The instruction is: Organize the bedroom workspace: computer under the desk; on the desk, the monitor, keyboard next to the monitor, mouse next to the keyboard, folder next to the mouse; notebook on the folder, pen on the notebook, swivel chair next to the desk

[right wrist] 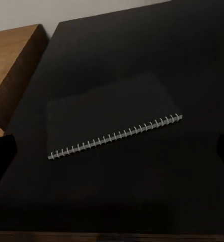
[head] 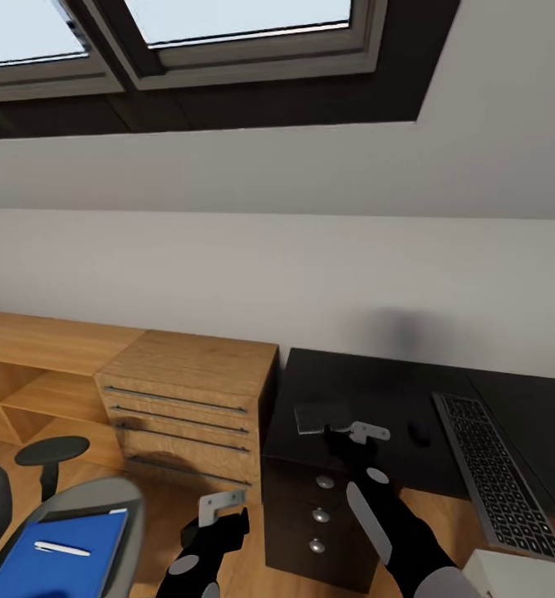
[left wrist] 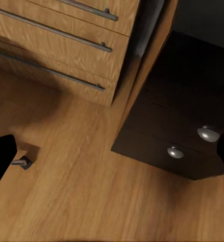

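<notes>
Two arms in head view: right gripper point(head: 344, 432) hangs over notebook point(head: 321, 417) on black cabinet desk point(head: 369, 390); keyboard point(head: 489, 473) and mouse point(head: 419, 430) to its right; folder point(head: 57, 552) with pen point(head: 61, 548) on swivel chair point(head: 115, 494). Left gripper point(head: 223, 515) near wooden drawer unit point(head: 190, 407). Left wrist: floor point(left wrist: 86, 191), fingertips spread, empty. Right wrist: spiral-bound notebook point(right wrist: 106, 118), fingers apart, holding nothing; no legible writing
</notes>
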